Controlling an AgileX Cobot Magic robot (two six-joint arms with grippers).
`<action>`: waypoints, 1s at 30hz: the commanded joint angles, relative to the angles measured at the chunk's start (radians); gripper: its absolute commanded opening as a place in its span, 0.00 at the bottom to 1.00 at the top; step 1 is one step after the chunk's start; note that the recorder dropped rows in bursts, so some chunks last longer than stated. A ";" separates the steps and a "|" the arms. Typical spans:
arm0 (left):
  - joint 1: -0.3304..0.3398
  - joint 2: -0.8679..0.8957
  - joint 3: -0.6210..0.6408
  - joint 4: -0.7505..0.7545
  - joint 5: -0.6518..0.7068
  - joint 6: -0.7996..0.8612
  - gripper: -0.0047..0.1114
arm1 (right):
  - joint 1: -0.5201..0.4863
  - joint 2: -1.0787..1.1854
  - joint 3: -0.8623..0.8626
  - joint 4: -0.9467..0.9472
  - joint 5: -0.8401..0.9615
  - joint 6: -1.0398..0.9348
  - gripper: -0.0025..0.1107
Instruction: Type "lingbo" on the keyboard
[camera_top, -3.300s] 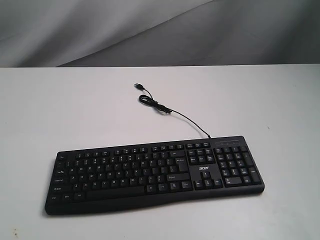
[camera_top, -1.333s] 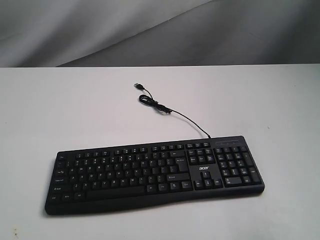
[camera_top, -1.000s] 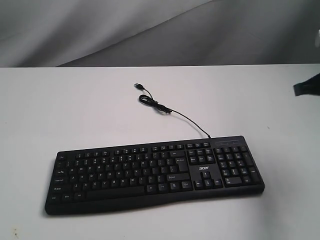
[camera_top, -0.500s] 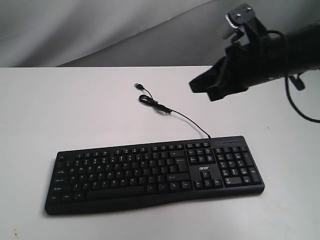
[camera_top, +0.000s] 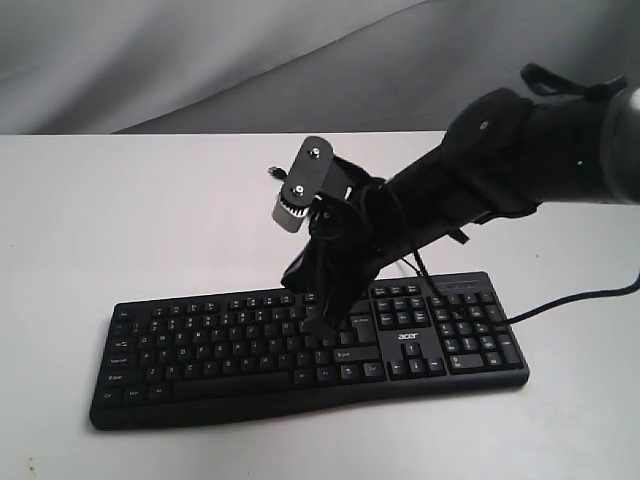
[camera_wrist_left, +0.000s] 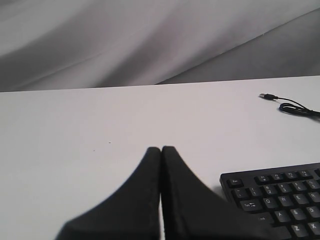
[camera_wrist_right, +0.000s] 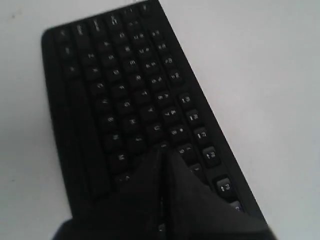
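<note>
Keyboard (camera_top: 200, 350): lower centre of exterior frame, flat on table (camera_top: 90, 220). Right gripper (camera_top: 326, 318): newly arrived from right edge, fingers (camera_wrist_right: 152, 167) pressed together, tip poised over right of letter block; first keypress looks imminent. Left gripper (camera_wrist_left: 161, 149): likewise pressed together, beside keyboard's corner.

Bench (camera_top: 90, 210): plain white matte top, spanning 9 to 3 o'clock and down to 6 | Backdrop (camera_top: 180, 60): grey draped cloth at 12 o'clock, darker fold toward 2 o'clock | Light: soft, even
</note>
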 joint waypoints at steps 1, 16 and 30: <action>0.001 -0.004 0.005 0.000 -0.013 -0.002 0.04 | 0.004 0.064 -0.015 -0.004 -0.067 -0.030 0.02; 0.001 -0.004 0.005 0.000 -0.013 -0.002 0.04 | 0.050 0.175 -0.064 -0.058 0.010 -0.022 0.02; 0.001 -0.004 0.005 0.000 -0.013 -0.002 0.04 | 0.059 0.209 -0.064 -0.088 -0.040 -0.018 0.02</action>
